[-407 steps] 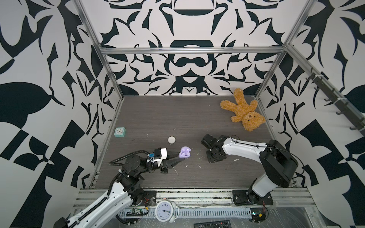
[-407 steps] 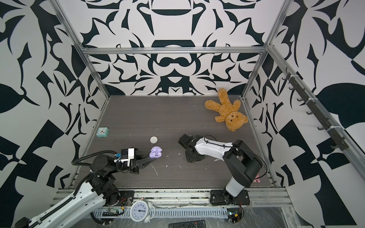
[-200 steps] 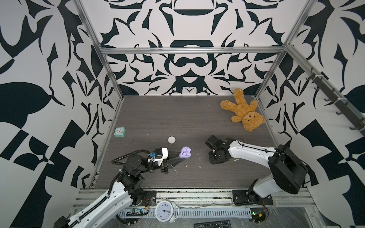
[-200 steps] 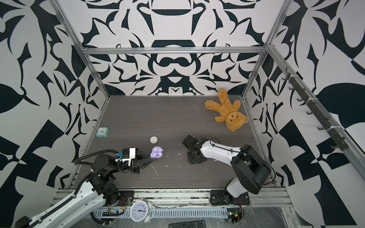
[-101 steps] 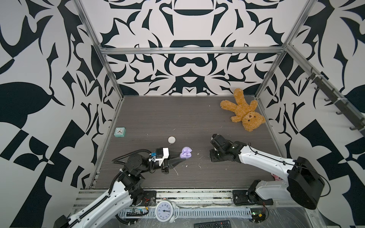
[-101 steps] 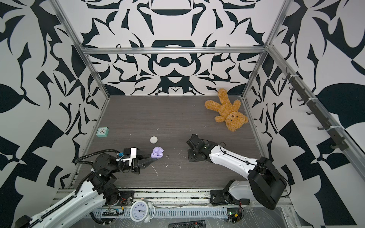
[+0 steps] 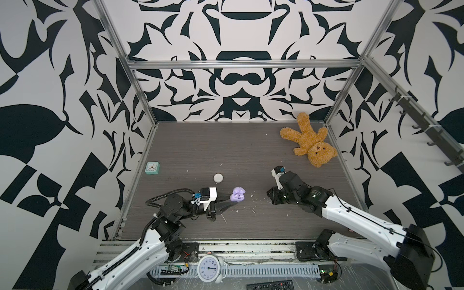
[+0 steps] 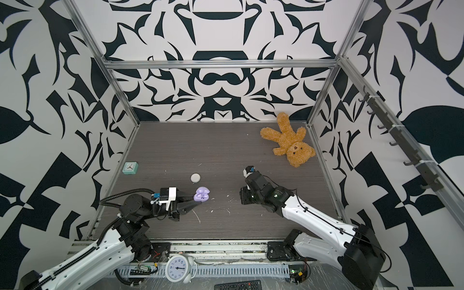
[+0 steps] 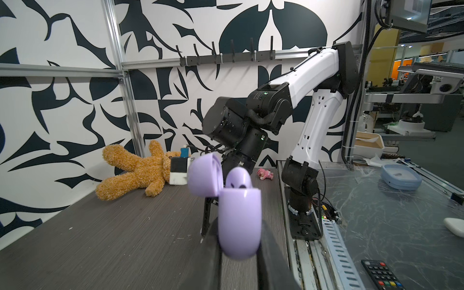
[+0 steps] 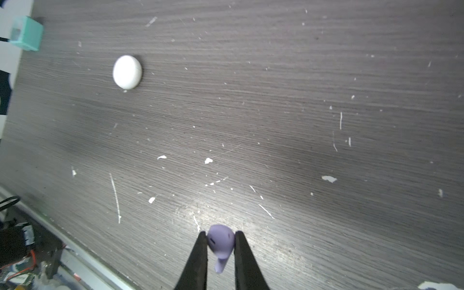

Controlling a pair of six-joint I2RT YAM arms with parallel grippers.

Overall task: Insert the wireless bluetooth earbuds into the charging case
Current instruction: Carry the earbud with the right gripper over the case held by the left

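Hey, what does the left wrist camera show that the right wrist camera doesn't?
Left wrist only: the open purple case with a seated earbud, the teddy bear and the right arm. Right wrist only: the loose purple earbud pinched in the right gripper, the closed white case, the teal clock. Both: the dark table.

The white round alarm clock (image 7: pixel 210 268) at the bottom edge in both top views carries black hour numerals around its dial. The marks on the black remote control (image 9: pixel 379 276), at the lower right, are too small to read.
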